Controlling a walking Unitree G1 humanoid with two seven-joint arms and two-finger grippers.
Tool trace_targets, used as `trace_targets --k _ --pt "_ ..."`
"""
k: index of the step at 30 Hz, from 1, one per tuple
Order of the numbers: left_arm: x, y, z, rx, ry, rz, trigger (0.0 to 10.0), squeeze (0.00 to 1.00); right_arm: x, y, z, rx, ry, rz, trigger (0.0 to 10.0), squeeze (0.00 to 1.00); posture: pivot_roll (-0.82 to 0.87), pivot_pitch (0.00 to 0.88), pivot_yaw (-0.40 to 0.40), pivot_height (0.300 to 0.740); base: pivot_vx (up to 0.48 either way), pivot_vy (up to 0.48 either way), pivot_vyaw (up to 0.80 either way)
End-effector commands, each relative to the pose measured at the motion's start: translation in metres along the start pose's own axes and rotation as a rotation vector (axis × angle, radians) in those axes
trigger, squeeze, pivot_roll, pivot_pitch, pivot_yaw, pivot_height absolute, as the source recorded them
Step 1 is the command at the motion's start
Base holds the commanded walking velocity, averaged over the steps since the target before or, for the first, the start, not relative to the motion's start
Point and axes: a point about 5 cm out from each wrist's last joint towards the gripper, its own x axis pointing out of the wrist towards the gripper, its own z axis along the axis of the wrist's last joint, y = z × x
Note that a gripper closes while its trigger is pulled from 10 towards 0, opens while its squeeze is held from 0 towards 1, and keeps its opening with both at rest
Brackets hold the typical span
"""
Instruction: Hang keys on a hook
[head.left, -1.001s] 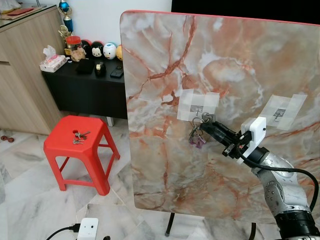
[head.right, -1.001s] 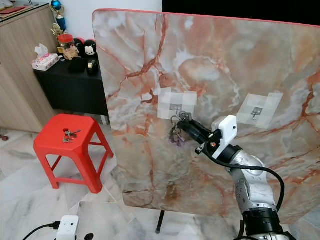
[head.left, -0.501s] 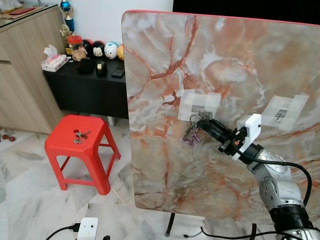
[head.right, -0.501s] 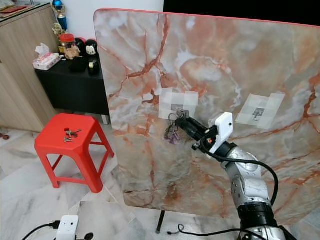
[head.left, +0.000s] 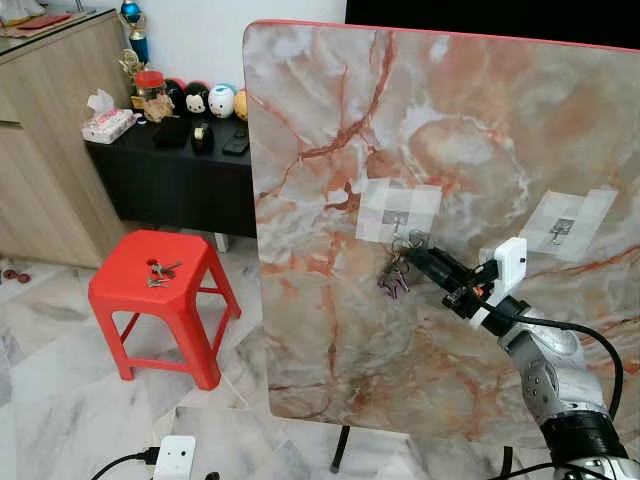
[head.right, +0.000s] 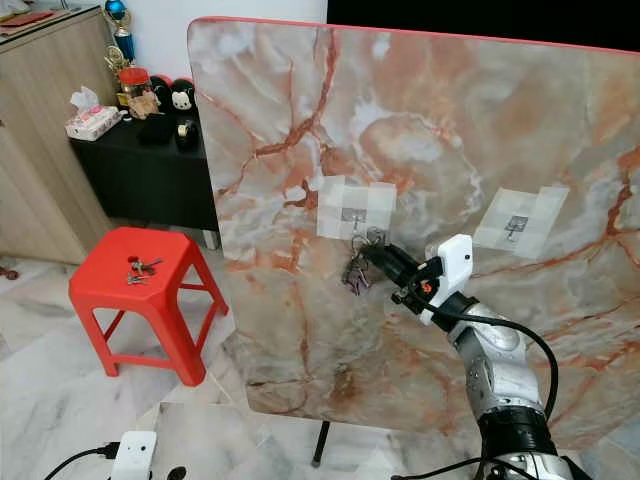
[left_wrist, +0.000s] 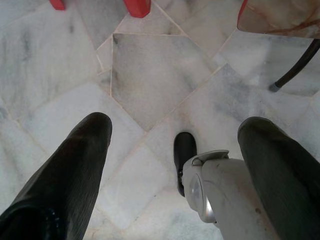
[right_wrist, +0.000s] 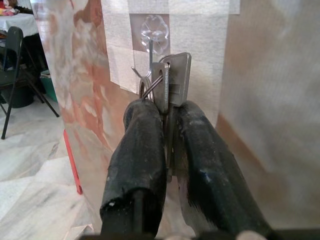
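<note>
Two adhesive hooks are fixed to the upright marble panel (head.left: 330, 150) on pale tape patches; the left hook (head.left: 399, 216) is the target, the second hook (head.left: 562, 228) lies well to its right. The right gripper (head.left: 418, 250) sits just below the left hook with its fingers (right_wrist: 142, 145) pressed together, pinching the keys (head.left: 394, 275) by a flat silver key. In the right wrist view the key ring (right_wrist: 148, 86) lies against the hook's wire stem, directly under its clear clover-shaped base. The rest of the bunch hangs below the fingertips, close to the panel.

Task status, as a judgement: transport and alignment are complete. It cannot be told whether the ring is already over the hook's prong or only beside it. Remaining steps: seat the ring on the prong, release, retract.

Compared with half a second ago, the gripper tip and the bunch sit slightly lower on the panel, and the white wrist housing (head.left: 508, 262) has dropped. The background is unchanged, so this is arm motion, not camera motion.

A second set of keys (head.left: 158, 272) lies on the red stool (head.left: 130, 300). The left gripper (left_wrist: 175, 150) hangs idle over the marble floor (left_wrist: 150, 70), fingers spread.
</note>
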Motion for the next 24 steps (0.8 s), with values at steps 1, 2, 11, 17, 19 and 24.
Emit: trace_targets --k 1,2,11,17,19,24 --pt "-0.001 0.0002 -0.0055 0.001 0.027 -0.006 10.0 0.0 -0.0002 -0.0048 0.0085 -0.018 -0.029 -0.016 10.0 0.0 0.07 0.0 -0.08 0.74 0.0 0.0 0.0" --pt "-0.001 0.0001 -0.0056 0.003 0.028 -0.006 10.0 0.0 0.0006 -0.0055 0.0082 -0.015 -0.032 -0.02 10.0 0.0 0.07 0.0 -0.079 0.74 0.0 0.0 0.0" --pt "-0.0011 -0.0001 -0.0058 -0.001 0.028 -0.003 10.0 0.0 0.007 -0.005 0.0094 -0.014 -0.041 -0.005 10.0 0.0 0.08 0.0 -0.089 0.74 0.0 0.0 0.0" --pt "-0.001 -0.001 -0.0057 -0.005 0.027 -0.003 10.0 0.0 0.0072 -0.0042 0.0102 -0.014 -0.038 0.029 10.0 0.0 0.08 0.0 -0.094 0.74 0.0 0.0 0.0" --pt "-0.0011 -0.0016 -0.006 -0.006 0.028 -0.004 10.0 0.0 0.0067 -0.0041 0.0084 -0.017 -0.029 0.035 10.0 0.0 0.08 0.0 -0.094 0.74 0.0 0.0 0.0" --pt "-0.001 -0.0024 -0.0057 -0.006 0.027 -0.006 10.0 0.0 0.0065 -0.0021 0.0076 -0.013 -0.025 0.054 10.0 0.0 0.08 0.0 -0.095 0.74 0.0 0.0 0.0"
